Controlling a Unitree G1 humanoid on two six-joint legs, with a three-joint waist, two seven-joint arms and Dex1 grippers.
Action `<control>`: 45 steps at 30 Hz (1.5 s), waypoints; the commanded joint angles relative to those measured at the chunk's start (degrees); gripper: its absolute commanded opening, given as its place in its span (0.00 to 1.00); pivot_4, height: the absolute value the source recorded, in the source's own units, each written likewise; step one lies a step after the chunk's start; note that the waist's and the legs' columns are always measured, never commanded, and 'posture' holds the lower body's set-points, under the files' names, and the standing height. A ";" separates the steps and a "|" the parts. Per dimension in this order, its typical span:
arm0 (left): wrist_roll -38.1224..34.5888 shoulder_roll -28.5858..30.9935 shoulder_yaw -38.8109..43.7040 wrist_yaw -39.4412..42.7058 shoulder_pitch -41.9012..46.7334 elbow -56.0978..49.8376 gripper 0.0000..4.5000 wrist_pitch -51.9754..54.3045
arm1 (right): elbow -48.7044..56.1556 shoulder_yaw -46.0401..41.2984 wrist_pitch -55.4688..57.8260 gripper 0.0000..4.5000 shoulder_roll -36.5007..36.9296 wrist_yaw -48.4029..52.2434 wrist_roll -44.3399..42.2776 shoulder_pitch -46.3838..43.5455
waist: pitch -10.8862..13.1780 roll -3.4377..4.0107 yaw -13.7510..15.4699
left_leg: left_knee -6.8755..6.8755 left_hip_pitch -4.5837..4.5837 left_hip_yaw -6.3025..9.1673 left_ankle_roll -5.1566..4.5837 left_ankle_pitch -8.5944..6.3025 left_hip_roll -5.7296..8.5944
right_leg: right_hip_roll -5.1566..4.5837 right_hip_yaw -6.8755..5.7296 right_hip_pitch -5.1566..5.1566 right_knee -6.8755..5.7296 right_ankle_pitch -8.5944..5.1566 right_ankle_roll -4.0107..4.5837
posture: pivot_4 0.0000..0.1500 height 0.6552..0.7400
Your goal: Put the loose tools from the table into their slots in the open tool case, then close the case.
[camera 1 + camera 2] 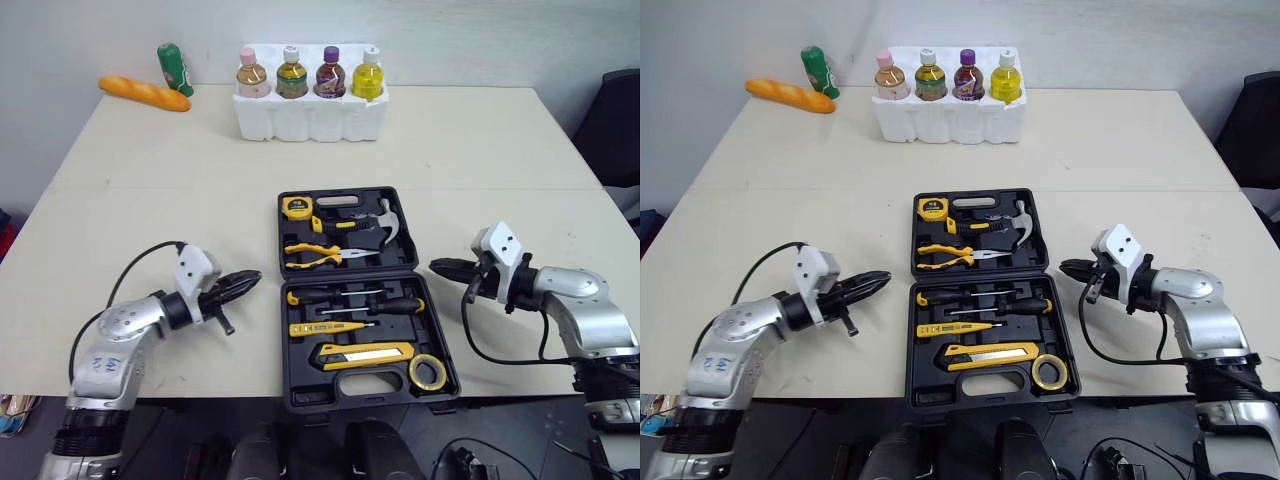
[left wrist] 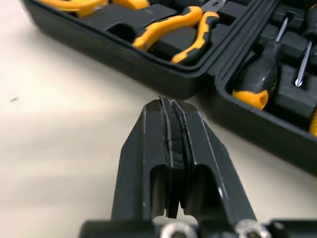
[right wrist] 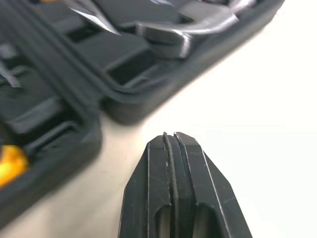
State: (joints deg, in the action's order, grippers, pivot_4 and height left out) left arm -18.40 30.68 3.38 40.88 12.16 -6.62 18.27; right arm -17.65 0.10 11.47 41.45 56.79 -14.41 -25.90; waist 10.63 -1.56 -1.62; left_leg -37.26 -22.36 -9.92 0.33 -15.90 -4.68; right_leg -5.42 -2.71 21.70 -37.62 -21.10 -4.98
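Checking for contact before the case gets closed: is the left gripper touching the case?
Apart. The left eye view shows a strip of bare table between the shut left gripper and the case.

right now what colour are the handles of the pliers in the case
Yellow with black trim. The pliers show best in the left wrist view.

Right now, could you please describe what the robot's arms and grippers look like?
Both arms, left arm and right arm, have silver-grey shells. Each wrist carries a white block, a looping black cable, and a gripper of two slim black fingers: left gripper, right gripper.
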 commanded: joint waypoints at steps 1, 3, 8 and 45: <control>1.90 -1.56 -2.21 -2.85 1.79 0.29 0.01 2.77 | -0.32 1.20 -0.12 0.00 -2.42 -0.84 1.23 -2.22 | 0.00 0.00 -0.24 | -0.01 0.02 -0.03 -0.02 0.01 0.00 | 0.01 -0.02 0.00 0.00 0.01 -0.02 | 1.00 1.00; 2.31 -1.13 -3.97 -2.15 2.25 -0.09 0.01 5.23 | 0.11 1.78 0.52 0.00 -3.94 -0.67 1.28 -2.80 | 0.00 0.00 -0.39 | 0.00 0.04 -0.07 -0.01 0.01 -0.03 | 0.04 -0.03 -0.01 -0.01 0.02 -0.04 | 1.00 1.00; 3.75 -1.21 -6.45 -1.90 3.33 0.36 0.01 7.46 | 3.65 2.93 4.60 0.00 -5.57 1.43 0.00 -2.47 | 0.00 0.00 -0.25 | 0.03 0.05 -0.06 0.00 0.02 -0.03 | 0.03 -0.03 0.01 -0.03 0.02 -0.04 | 1.00 1.00; 2.93 10.97 5.33 3.02 7.34 4.23 0.21 10.02 | 21.83 -10.04 31.68 0.15 2.52 0.15 -10.67 7.68 | 0.01 -0.01 0.14 | 0.07 0.03 0.01 0.00 0.02 -0.02 | -0.06 -0.06 0.02 -0.03 0.02 -0.03 | 1.00 1.00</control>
State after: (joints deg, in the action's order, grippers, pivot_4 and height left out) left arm -12.71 40.01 6.48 42.44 17.65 0.67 25.76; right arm -1.16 -6.98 35.52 43.39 56.29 -18.66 -18.97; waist 10.64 -1.57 -1.48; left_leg -37.18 -22.37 -9.84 0.33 -15.89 -4.69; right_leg -5.50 -2.74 21.72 -37.66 -21.09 -5.00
